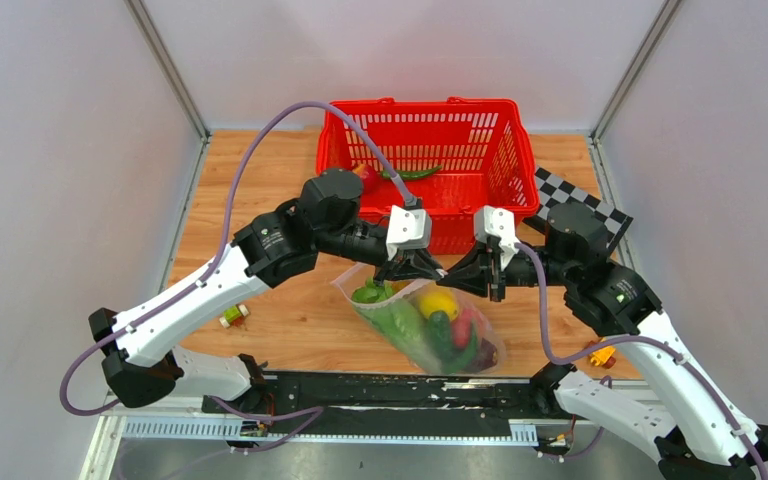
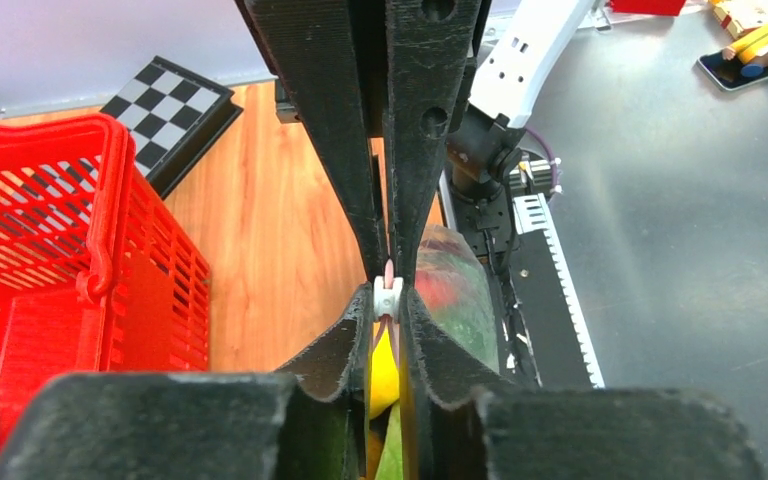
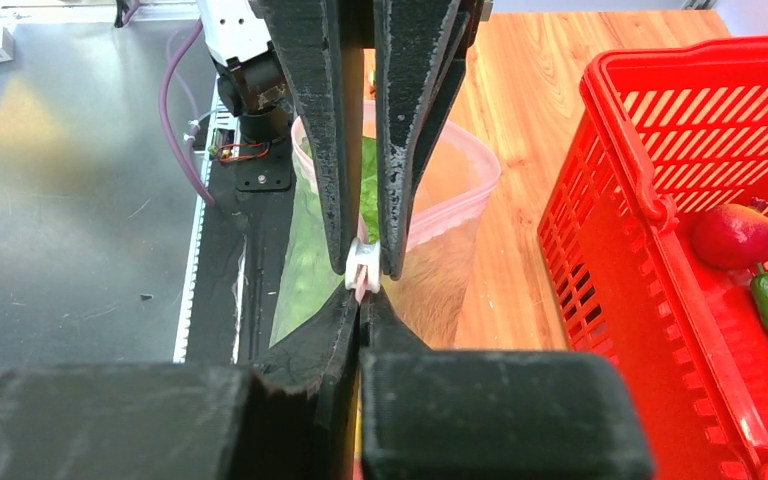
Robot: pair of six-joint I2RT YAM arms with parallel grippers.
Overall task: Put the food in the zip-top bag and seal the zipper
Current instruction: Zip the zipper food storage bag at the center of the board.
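Top external view
- Zip-top bag (image 1: 491, 351): held up over the wooden desk (image 1: 260, 200), in front of the red mesh basket (image 1: 420, 103), mouth up.
- Bag contents: pale-green lettuce (image 1: 395, 320), yellow lemon (image 1: 438, 303), dark cucumber (image 1: 442, 336), red apple (image 1: 466, 325).
- Left end effector (image 1: 434, 270) and right end effector (image 1: 457, 274): tip to tip over the bag mouth.
- Basket contents: green chili (image 1: 415, 173), red fruit.
- Other items: checkerboard (image 1: 580, 205) to the right of the basket; small toy block (image 1: 232, 316) to the left of the bag; orange toy (image 1: 600, 352) to its right.

Left wrist view
- Left end effector fingers (image 2: 345, 345): closed together on the zipper, with its white slider (image 2: 388, 297) at their tips.
- Right end effector: directly opposite, fingers pressed together on a pink strip just above the slider.
- Lemon visible below, between the near fingers.

Right wrist view
- Right end effector fingers (image 3: 400, 335): clamped on the zipper edge just under the slider.
- The slider sits between the tips of the left end effector.
- Lettuce shows through the bag.
- A second red apple (image 3: 735, 235) lies beside the chili in the basket.
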